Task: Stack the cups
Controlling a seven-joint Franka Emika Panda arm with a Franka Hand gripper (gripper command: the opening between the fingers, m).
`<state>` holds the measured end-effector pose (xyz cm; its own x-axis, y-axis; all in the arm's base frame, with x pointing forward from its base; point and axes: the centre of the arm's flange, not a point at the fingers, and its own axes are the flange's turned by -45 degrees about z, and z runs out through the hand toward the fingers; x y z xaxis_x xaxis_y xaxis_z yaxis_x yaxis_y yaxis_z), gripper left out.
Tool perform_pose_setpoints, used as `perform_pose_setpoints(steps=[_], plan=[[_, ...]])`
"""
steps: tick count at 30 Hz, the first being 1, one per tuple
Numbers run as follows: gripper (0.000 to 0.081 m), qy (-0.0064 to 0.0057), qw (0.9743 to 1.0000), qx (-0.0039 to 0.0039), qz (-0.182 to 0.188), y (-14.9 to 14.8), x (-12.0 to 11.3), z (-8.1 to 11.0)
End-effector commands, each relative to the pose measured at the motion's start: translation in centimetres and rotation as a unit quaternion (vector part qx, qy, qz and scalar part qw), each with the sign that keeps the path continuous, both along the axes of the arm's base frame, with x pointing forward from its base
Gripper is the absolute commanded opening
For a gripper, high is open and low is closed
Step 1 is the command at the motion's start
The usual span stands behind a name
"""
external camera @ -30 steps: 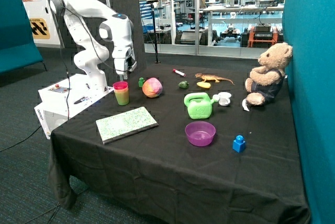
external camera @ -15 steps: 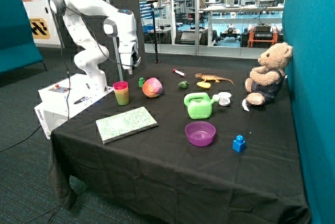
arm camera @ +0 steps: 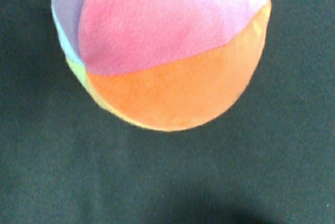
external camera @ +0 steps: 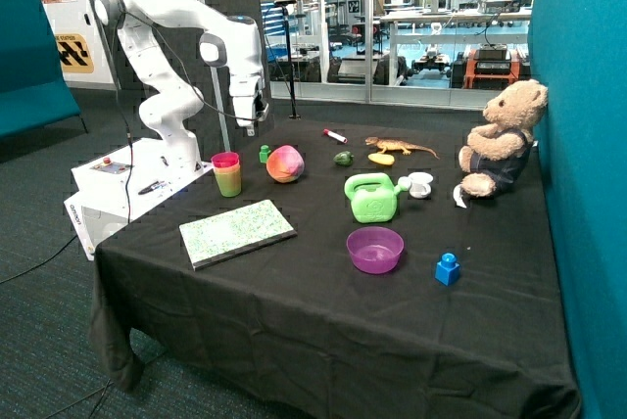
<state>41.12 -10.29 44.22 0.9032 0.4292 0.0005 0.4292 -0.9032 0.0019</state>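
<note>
The three cups [external camera: 227, 174] stand nested in one upright stack near the table's corner by the robot base: magenta-pink on top, yellow in the middle, green at the bottom. My gripper [external camera: 252, 125] hangs in the air above the black cloth, apart from the stack, between it and a soft ball. It holds nothing that I can see. The wrist view shows only the ball and the cloth, not the cups.
A multicoloured soft ball [external camera: 284, 163] lies next to the stack and fills the wrist view [arm camera: 162, 46]. A speckled book [external camera: 237, 232], green watering can [external camera: 373, 198], purple bowl [external camera: 374, 249], blue brick [external camera: 448, 268], toy lizard [external camera: 400, 147] and teddy bear [external camera: 502, 140] lie about.
My gripper has risen from just above the cup stack and moved away from it, towards the ball. The stack has not moved.
</note>
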Motion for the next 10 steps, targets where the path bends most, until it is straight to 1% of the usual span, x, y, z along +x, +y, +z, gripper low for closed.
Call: perform_pose_setpoints(steps=[1,7,10], plan=[[0.0506,0.0006,0.9999,0.00074,0.011,0.3,1.2,-0.1],[0.0498,0.0006,0.9997,0.00073,0.025,0.9,1.9,-0.2],[0.0476,0.0006,0.9995,0.00073,0.030,1.4,2.1,-0.3]])
